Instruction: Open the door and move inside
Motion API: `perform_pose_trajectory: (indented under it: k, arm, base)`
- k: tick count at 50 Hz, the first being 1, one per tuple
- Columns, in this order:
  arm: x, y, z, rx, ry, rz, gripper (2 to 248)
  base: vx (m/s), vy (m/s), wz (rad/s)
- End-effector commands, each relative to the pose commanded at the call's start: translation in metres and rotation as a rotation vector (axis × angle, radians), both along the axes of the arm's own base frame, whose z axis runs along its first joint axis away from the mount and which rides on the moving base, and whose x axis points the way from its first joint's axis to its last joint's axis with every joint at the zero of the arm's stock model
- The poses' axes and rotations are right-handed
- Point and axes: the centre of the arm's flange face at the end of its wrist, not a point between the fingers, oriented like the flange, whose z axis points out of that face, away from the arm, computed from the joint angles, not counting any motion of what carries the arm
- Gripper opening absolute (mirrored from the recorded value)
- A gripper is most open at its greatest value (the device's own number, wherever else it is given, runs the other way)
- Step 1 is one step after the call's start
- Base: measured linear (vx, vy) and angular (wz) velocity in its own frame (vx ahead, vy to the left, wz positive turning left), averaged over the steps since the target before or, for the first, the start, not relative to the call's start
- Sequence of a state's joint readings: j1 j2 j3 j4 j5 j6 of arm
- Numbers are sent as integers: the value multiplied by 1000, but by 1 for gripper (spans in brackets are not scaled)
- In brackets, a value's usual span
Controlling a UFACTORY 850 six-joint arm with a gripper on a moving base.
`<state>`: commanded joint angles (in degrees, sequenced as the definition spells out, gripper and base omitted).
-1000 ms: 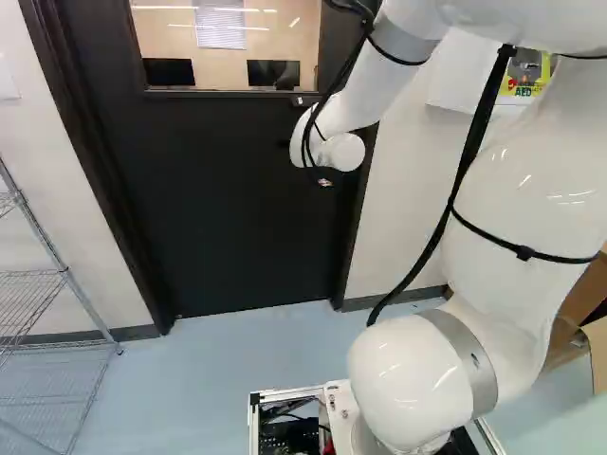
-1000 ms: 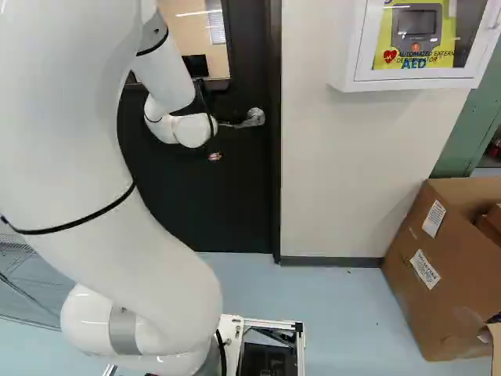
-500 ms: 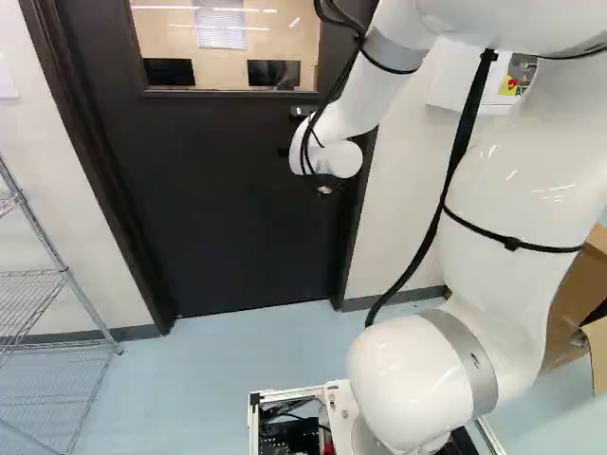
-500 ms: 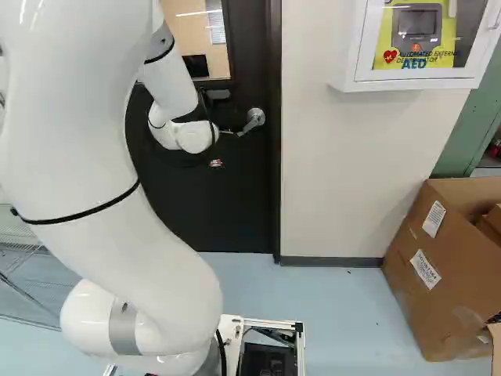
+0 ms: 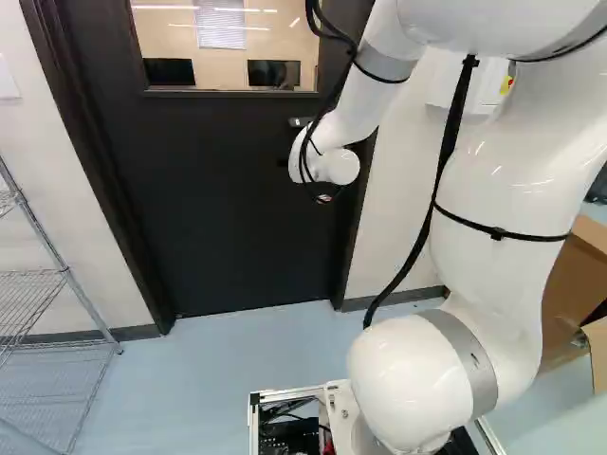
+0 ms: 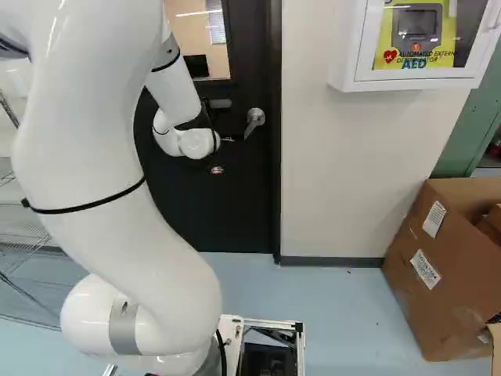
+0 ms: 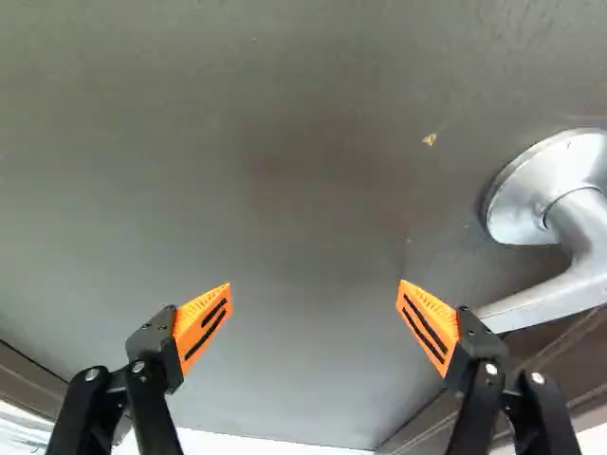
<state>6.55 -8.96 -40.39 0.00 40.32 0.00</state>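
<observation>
Door (image 5: pixel 218 209): dark, flat, smooth, one small pale chip; shut in its frame. Window (image 5: pixel 228 47): rectangular, glazed. Handle (image 7: pixel 569 199): satin grey metal, round rose, curved lever slanting down, just outside one finger; contact cannot be confirmed. Fingers (image 7: pixel 425 324): spread wide, ribbed orange pads, holding nothing. Change: lever nearly level in the right base view a second ago, now steeply down; arm's (image 5: pixel 346 109) wrist end lower. Base and door unmoved.
</observation>
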Motion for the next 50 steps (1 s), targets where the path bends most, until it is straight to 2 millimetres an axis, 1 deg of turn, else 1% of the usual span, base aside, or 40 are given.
perform_pose_trajectory:
  k: [33, 44, 50]
  arm:
    - [5, 1, -36, -8, 71, 0, 247]
    - [5, 1, -39, -9, 77, 0, 247]
    - [-1, -1, -37, -9, 76, -1, 247]
  base:
    - [0, 0, 0]
    - [0, 0, 0]
    - [0, 0, 0]
